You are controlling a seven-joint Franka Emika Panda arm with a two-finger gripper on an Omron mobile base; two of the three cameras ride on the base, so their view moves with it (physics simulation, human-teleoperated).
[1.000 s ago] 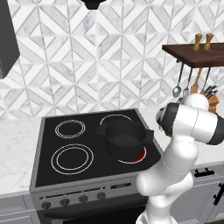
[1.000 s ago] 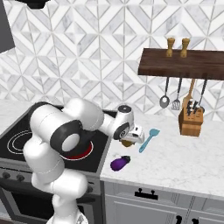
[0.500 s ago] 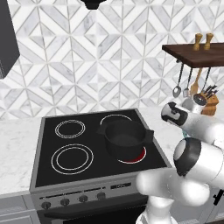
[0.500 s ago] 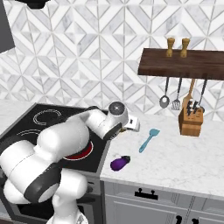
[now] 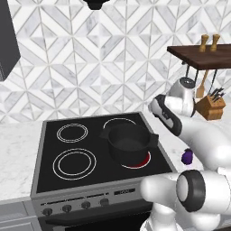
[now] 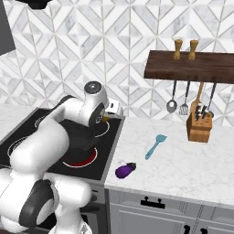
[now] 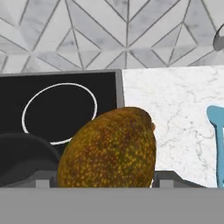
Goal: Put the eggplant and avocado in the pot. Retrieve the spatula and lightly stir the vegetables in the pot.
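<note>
Gripper [image 7: 107, 181] is closed on the avocado [image 7: 108, 148], which sits between the 2 fingers and shows olive-brown with yellow speckles in the hand view. In the right base view the hand is held above the stove [image 6: 109, 157], over the back right burner near the stove's right edge, with a sliver of the avocado [image 6: 105, 118] visible under it. Whether it is directly above the pot cannot be told.

Pot [image 5: 128, 142] stands on the front right burner, whose red ring shows at its base; in the left base view its inside looks dark and holds nothing visible. In the right base view the pot [image 6: 82, 140] is mostly hidden by the arm.

Eggplant [image 6: 125, 170] lies on the marble counter [image 6: 183, 169], just right of the stove's front corner and well apart from the pot. It also shows as a purple lump [image 5: 187, 156] beside the arm in the left base view.

Spatula [image 6: 156, 146] lies flat on the counter, blade away from the robot, between the eggplant and the knife block [image 6: 199, 126]. Its teal edge [image 7: 216, 144] appears at the right of the hand view.
</note>
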